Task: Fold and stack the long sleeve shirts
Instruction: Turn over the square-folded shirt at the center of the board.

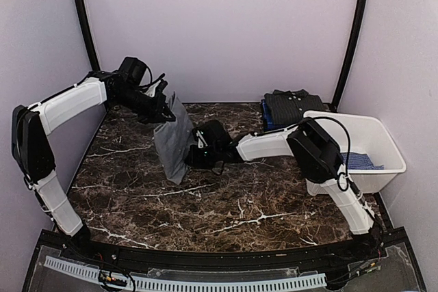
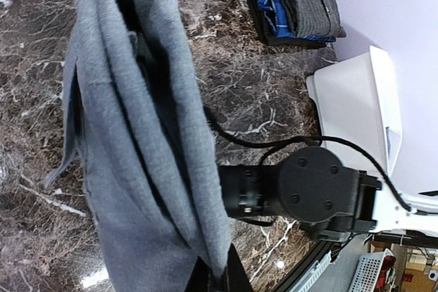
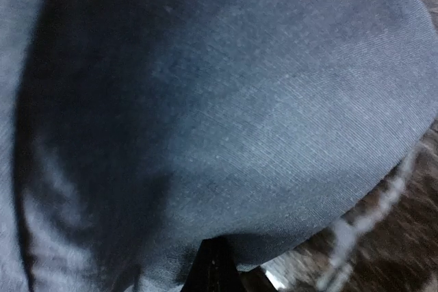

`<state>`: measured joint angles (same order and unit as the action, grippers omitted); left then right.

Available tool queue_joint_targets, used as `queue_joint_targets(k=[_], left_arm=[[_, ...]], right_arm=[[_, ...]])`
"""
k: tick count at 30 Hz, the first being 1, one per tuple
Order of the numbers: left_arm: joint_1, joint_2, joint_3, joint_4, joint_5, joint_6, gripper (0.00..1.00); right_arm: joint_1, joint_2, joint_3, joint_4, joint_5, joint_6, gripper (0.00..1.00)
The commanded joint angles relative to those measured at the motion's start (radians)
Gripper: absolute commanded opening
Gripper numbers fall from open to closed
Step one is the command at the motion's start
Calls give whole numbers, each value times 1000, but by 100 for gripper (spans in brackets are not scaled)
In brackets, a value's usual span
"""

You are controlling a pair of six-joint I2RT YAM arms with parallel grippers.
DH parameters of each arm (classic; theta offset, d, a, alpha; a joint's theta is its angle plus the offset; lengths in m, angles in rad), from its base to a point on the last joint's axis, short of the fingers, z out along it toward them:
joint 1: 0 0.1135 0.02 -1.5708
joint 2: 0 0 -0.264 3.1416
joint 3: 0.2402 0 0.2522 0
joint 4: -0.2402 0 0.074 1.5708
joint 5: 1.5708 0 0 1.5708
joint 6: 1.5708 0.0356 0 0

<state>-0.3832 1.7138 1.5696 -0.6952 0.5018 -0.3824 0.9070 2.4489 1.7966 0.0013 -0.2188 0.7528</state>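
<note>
Left claw (image 1: 166,113) clenched on top edge of grey shirt (image 1: 174,140), lifting it above dark marble surface (image 1: 226,217). Right claw (image 1: 194,152) shut at same shirt's lower side. Cloth hanging in folded layers between both, left of centre. At back right, dark folded shirt (image 1: 294,105) stacked on blue shirt (image 1: 265,115), beside white tub (image 1: 366,138).

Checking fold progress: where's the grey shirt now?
Top view, left of centre: grey shirt hangs from left gripper, right gripper shut at its lower right edge.
</note>
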Motion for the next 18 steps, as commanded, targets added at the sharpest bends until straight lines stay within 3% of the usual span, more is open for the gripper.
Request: queue_joint_targets(k=[1,7,18], left_arm=[[3,12,41,70,134,-30,0],[1,44,33,123,176,-64,0],[1,50,3,132,148,-61,0]], right_arm=[[22,172,144,157,-136,144,2],[20,307,316,249,-217,243,6],[-8,136,191,143,-107,124,19]])
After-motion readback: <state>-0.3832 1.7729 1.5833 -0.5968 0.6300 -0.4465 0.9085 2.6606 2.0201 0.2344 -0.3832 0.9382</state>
